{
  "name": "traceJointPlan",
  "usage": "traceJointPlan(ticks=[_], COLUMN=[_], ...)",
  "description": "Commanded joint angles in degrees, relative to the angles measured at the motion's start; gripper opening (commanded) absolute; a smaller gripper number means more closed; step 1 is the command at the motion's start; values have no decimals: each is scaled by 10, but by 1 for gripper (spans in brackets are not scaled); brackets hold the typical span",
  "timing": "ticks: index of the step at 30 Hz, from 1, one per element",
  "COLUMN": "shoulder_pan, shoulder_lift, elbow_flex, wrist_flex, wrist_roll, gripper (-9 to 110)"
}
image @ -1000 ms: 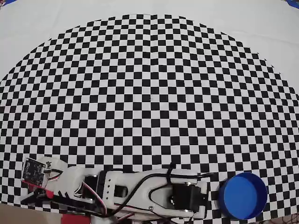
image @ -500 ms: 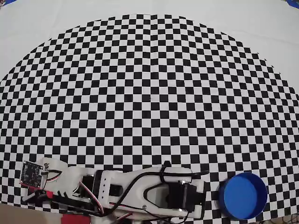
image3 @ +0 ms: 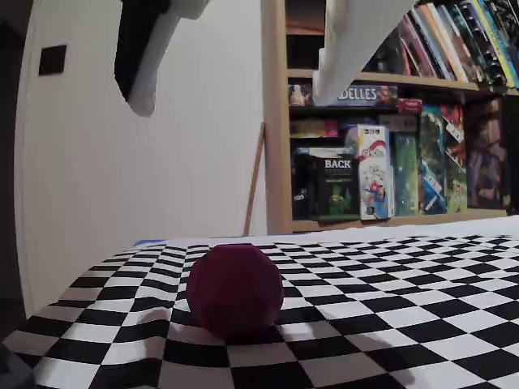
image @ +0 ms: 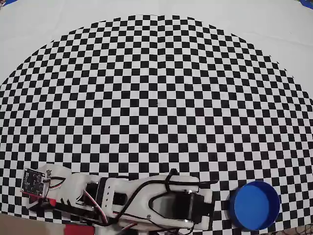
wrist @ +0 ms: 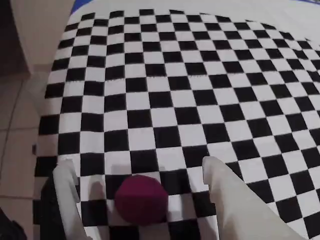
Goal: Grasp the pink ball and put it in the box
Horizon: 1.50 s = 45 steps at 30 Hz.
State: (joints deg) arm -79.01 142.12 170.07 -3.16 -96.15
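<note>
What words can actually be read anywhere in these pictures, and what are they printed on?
"BACK": white letters on a dark game box on the bookshelf, fixed view.
"DELLES": on a blue box one shelf higher; its start is hidden behind the end effector's finger.
White box beside the dark one: print too small to read.
Book spines top right: too blurred.
Overhead and wrist views: no text.

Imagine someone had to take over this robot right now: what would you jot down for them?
End effector: open, empty, above the pink ball, one finger on each side, not touching.
Pink ball: resting on the checkered mat; hidden under the arm in the overhead view.
Box: blue tub at the mat's bottom right in the overhead view, empty.
Done: lined up over the ball.
Left: lower, close on the ball, lift, carry to the box, release.
</note>
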Motion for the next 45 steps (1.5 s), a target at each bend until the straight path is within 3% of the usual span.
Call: traceJointPlan(ticks=[1,45], shoulder_pan=[3,12], shoulder_lift=[-4,-148], elbow_flex=[-28,-88], wrist_flex=[3,-19], wrist_roll=[-4,-20], gripper=[29,29])
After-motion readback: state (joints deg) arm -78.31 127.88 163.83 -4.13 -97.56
